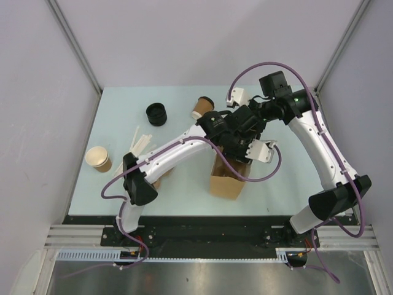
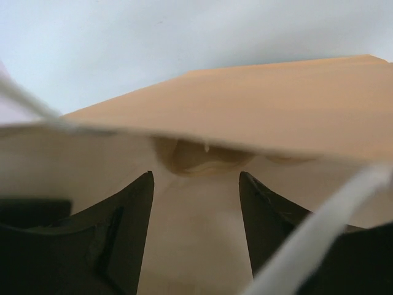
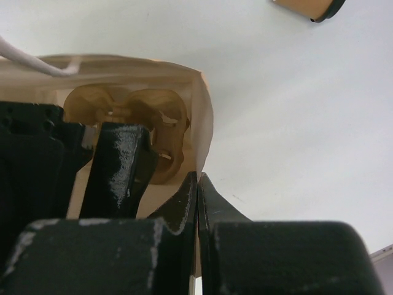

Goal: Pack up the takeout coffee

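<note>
- Top external view is showing you the takeout coffee (image 1: 201, 107) sitting on the worktop (image 1: 123, 110), just beyond the paper bag (image 1: 226, 183) and outside it. The right wrist view is catching only its edge (image 3: 309, 6), so I cannot tell whether it is standing or tipped over.
- You are dealing with a light paper cup, in my judgement. Its walls are probably soft enough to dent, its lid is likely to pop under a hard squeeze, and any drink inside is ready to slosh.
- I would be taking it around the brown body below the lid, squeezing gently and keeping it upright.
- Your left claw (image 2: 195, 184) is hanging inside the bag with its jaws apart and nothing between them.
- Your right claw (image 3: 198, 181) is clamping shut on the bag's side wall, and this seems to be holding the mouth open.
- A tan lobed shape (image 3: 126, 117) is lying deep in the bag, and I cannot say what it is.
- Both wrists are crowding over the bag mouth, so they are standing between cup and bag.
- The white handle cords (image 2: 331, 209) are crossing the opening and could be snagging a cup on its way in.
- The stack of black lids (image 1: 156, 114) is sitting near the cup, to its left in the top view. The lidless tan cup (image 1: 98, 158) and the pale sticks (image 1: 140, 142) are lying well apart from it, further left.
</note>
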